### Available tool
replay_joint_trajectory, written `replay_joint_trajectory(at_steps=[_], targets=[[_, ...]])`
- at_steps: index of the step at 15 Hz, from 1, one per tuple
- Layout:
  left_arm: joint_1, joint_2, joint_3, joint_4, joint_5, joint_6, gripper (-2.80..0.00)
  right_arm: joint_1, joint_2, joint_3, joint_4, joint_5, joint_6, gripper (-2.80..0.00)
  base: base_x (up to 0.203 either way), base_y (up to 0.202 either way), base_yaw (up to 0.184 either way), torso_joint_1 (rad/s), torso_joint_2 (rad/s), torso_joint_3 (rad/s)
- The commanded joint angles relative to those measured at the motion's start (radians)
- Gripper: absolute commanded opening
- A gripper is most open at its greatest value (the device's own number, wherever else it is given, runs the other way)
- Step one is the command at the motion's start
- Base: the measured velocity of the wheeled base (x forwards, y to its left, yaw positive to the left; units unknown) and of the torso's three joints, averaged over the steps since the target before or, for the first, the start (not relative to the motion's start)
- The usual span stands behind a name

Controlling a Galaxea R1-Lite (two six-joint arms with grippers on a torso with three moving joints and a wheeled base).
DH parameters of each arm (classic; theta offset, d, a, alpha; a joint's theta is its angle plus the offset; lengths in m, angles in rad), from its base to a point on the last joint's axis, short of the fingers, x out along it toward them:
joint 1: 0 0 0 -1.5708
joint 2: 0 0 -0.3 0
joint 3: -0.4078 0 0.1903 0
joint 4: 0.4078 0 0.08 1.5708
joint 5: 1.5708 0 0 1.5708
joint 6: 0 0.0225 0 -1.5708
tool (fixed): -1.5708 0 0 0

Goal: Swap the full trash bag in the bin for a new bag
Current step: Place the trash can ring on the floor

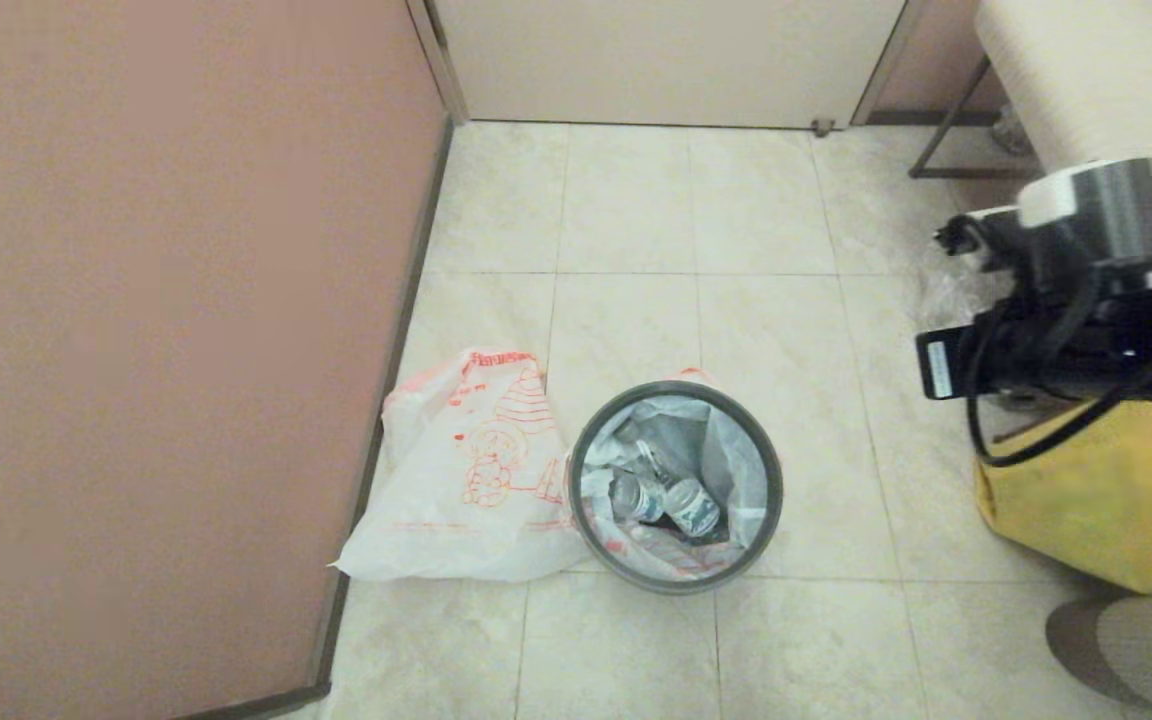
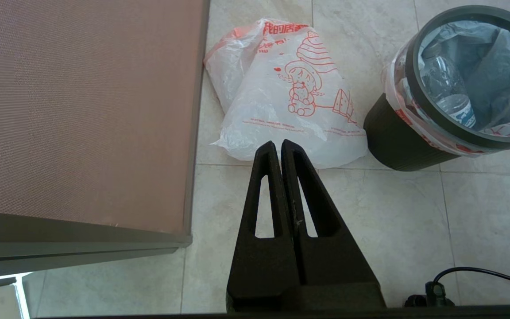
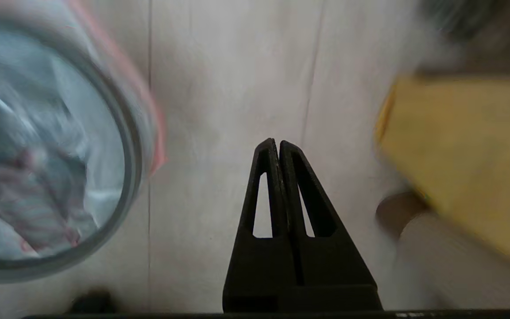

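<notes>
Right gripper (image 3: pixel 278 142) pressed together fingertip to fingertip, gripping nothing, poised over bare floor tile (image 3: pixel 228 88) between the bin and the yellow bag; in the head view only the arm's dark wrist body (image 1: pixel 1056 330) seen at the right edge, above that yellow bag, fingers not made out there. Left gripper (image 2: pixel 279 143) likewise closed tight and empty, parked over the floor with its tips just short of the near edge of the new bag. Bin (image 1: pixel 677 487) — small, round, black, upright on the tiled floor, ringed at the rim by a thin dark grey hoop (image 2: pixel 414 84). Full trash bag (image 1: pixel 726 455) seated inside the bin as its liner, mouth folded out under the hoop with a red-orange printed band showing on the outer wall (image 2: pixel 407 119); clear plastic bottles (image 1: pixel 676 495) lying among the contents. New bag (image 1: pixel 466 480) flat and limp on the floor just beside the bin on the robot's left, touching or nearly touching the bin wall, printed with a red-orange cartoon figure and lettering. Beyond the new bag, a brownish-pink partition wall (image 1: pixel 166 330) with a grey edge strip. Yellow bag (image 1: pixel 1106 500) on the floor well apart from the bin, on the robot's right. Pale door panel (image 1: pixel 666 60) at the far end of the floor — a thin metal frame leg (image 1: pixel 946 130) in the far right corner.
</notes>
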State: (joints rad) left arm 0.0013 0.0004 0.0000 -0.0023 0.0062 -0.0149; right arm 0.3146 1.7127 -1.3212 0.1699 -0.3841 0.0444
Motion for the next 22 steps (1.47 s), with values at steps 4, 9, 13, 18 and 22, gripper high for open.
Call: replay_joint_trajectory(at_steps=[4, 9, 13, 18, 22], targets=[[0.000, 0.000, 0.000, 0.001, 0.000, 0.000, -2.80, 0.073, 0.284, -0.094, 0.106, -0.024, 0.093, -2.80, 0.000, 0.000, 0.000, 0.000, 0.00, 0.000], [0.000, 0.000, 0.000, 0.001, 0.000, 0.000, -2.80, 0.128, 0.337, -0.132, 0.103, -0.023, 0.132, 0.00, 0.000, 0.000, 0.000, 0.000, 0.00, 0.000], [0.000, 0.000, 0.000, -0.001, 0.000, 0.000, -2.80, 0.154, 0.364, -0.132, 0.107, -0.030, 0.129, 0.00, 0.000, 0.000, 0.000, 0.000, 0.00, 0.000], [0.000, 0.000, 0.000, 0.000, 0.000, 0.000, -2.80, 0.163, 0.427, -0.135, 0.017, -0.015, 0.159, 0.00, 0.000, 0.000, 0.000, 0.000, 0.00, 0.000], [0.000, 0.000, 0.000, 0.000, 0.000, 0.000, -2.80, 0.167, 0.478, -0.151, -0.048, 0.005, 0.164, -2.80, 0.000, 0.000, 0.000, 0.000, 0.00, 0.000]])
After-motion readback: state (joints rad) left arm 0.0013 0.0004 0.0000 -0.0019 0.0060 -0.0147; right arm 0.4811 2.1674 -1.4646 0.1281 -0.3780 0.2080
